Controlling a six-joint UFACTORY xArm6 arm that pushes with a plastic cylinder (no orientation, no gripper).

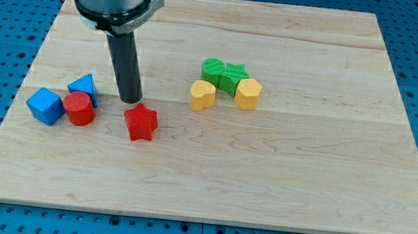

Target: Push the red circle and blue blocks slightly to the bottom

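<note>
The red circle [79, 109] sits at the frame's middle left, touching the blue cube [45, 106] on its left and the blue triangular block [84, 87] just above it, so the 3 form 1 tight cluster that a push from above could move together. My tip [130, 101] rests to their right, just above the red star [141, 121]; there are no jaws, only the rod. Right of centre, 2 green blocks [223, 75] and 2 yellow blocks [225, 94] huddle well apart on the wooden board [306, 158].
</note>
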